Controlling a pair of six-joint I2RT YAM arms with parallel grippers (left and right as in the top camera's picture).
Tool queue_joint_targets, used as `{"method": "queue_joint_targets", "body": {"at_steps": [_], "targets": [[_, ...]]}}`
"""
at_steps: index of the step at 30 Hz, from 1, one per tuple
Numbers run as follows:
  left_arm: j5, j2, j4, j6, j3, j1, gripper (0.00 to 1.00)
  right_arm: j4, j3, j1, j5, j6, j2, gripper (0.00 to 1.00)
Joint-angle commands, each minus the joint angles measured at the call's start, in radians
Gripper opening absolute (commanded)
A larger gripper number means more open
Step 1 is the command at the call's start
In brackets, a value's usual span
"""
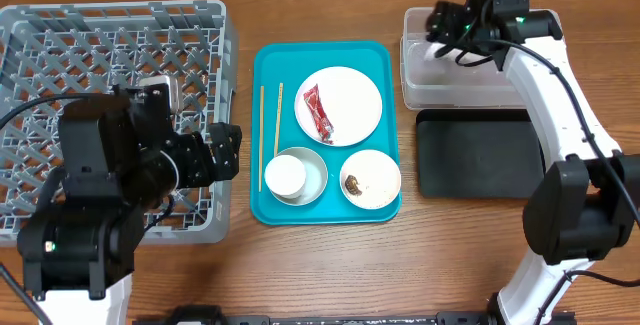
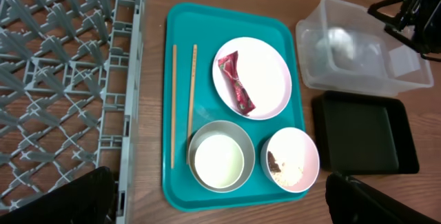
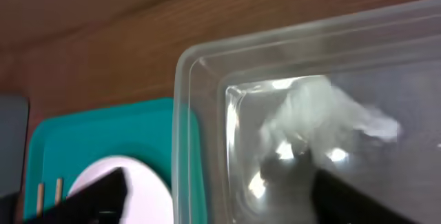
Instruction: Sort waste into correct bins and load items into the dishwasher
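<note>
My right gripper [image 3: 220,207] hangs open over the clear tub [image 3: 200,72]. A crumpled white-silver paper wad [image 3: 324,114] lies loose inside the tub below it. My left gripper [image 2: 217,210] is open and empty above the grey dish rack's right side, beside the teal tray. On the teal tray, a red wrapper [image 2: 236,81] rests on the white plate [image 2: 265,65]. Two chopsticks [image 2: 191,93] lie at the plate's left. A white cup [image 1: 285,177] sits in the grey metal bowl [image 1: 314,161]. The white bowl [image 2: 303,148] holds a brown lump [image 2: 274,160] and rice grains [image 2: 289,174].
The shallow black tray [image 1: 480,152] lies just in front of the clear tub. The teal serving tray [image 1: 268,65] sits between the rack and the bins. The right arm [image 1: 560,115] stretches across the black tray's right side. Bare wooden table shows in front.
</note>
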Motion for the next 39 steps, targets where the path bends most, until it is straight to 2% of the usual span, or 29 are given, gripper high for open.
{"method": "queue_joint_targets", "body": {"at_steps": [1, 4, 6, 10, 13, 16, 23, 30, 31, 32, 34, 35, 39], "targets": [[-0.009, 0.026, 0.0, -0.013, 0.013, -0.007, 1.0, -0.009, 0.016, 0.027, -0.114, -0.034, -0.063, 1.0], [-0.009, 0.052, 0.0, -0.013, 0.013, -0.006, 0.99, -0.073, 0.016, 0.069, -0.224, -0.057, -0.108, 1.0], [-0.009, 0.071, 0.0, -0.013, 0.013, -0.006, 1.0, -0.126, 0.016, 0.117, -0.254, -0.057, -0.113, 0.94], [-0.009, 0.111, 0.0, -0.013, 0.013, -0.006, 1.0, -0.174, -0.035, 0.256, -0.157, -0.106, -0.095, 0.79], [-0.009, 0.145, 0.0, -0.013, 0.013, -0.006, 1.0, -0.147, -0.106, 0.352, -0.037, -0.105, -0.073, 0.7], [-0.009, 0.18, 0.0, -0.013, 0.013, -0.006, 1.0, -0.102, -0.162, 0.418, -0.015, -0.105, -0.037, 0.61], [-0.009, 0.268, 0.001, -0.013, 0.013, -0.007, 1.0, -0.01, -0.195, 0.448, -0.005, -0.063, 0.051, 0.61], [-0.009, 0.358, 0.001, -0.013, 0.013, -0.006, 1.0, 0.048, -0.195, 0.449, -0.058, -0.059, 0.132, 0.56], [-0.014, 0.373, 0.006, -0.008, 0.013, -0.006, 1.0, 0.057, -0.195, 0.449, -0.058, -0.059, 0.143, 0.5], [-0.023, 0.383, 0.02, -0.006, 0.013, -0.006, 1.0, 0.064, -0.195, 0.449, -0.059, -0.059, 0.146, 0.41], [-0.039, 0.401, 0.037, 0.0, 0.013, -0.005, 1.0, 0.08, -0.195, 0.449, -0.058, -0.059, 0.15, 0.07], [-0.062, 0.406, 0.037, 0.002, 0.013, -0.005, 1.0, 0.077, -0.19, 0.448, -0.058, -0.059, 0.147, 0.04], [-0.095, 0.426, 0.037, 0.001, 0.013, -0.005, 1.0, -0.005, -0.129, 0.417, -0.067, -0.051, 0.114, 0.04]]}}
